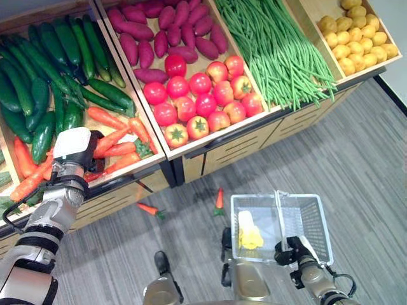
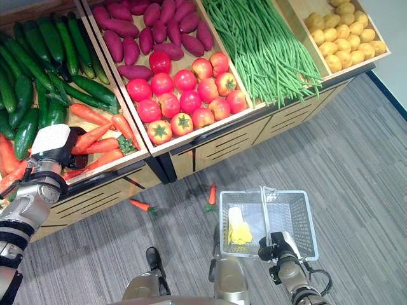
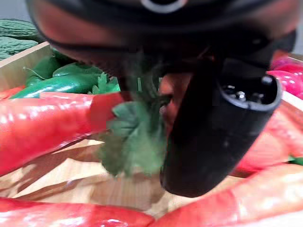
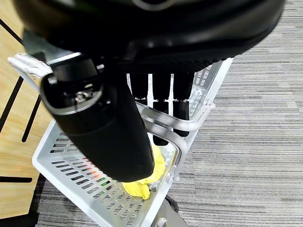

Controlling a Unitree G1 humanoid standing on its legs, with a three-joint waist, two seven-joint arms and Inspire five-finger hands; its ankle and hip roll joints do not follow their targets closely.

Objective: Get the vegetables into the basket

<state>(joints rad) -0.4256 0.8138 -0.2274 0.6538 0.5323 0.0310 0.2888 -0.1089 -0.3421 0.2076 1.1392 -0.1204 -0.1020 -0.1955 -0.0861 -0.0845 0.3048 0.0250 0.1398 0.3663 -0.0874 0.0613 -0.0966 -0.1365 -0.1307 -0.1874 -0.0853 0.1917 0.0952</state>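
The left hand (image 1: 75,147), dark with a white cover on its back, reaches down into the wooden crate compartment (image 1: 147,166) of glossy orange carrots (image 1: 113,150); its wrist view shows the thumb (image 3: 215,127) and the dark bulk above closing round the leafy green top (image 3: 135,137) of one carrot (image 3: 42,125), not yet pinching it, while that carrot lies on the crate's floor among the others. Just behind this hand lie the dark green cucumbers (image 1: 44,76). To its right, the next compartment holds purple sweet potatoes (image 1: 168,28) at the back and round red tomatoes (image 1: 200,98) at the front, then come long green beans (image 1: 276,47) and small yellow potatoes (image 1: 356,35). On the grey carpet floor (image 1: 362,159) between the hands lie two fallen small orange carrots (image 1: 148,208) and (image 1: 219,200), apart from each other. Further right, the right hand (image 1: 289,249) has its fingers (image 4: 161,101) curled round the metal handle (image 4: 163,125) of the white wire shopping basket (image 1: 318,219), holding it above the floor. Inside the basket, beside the hand, rests a crumpled yellow item (image 1: 249,234).
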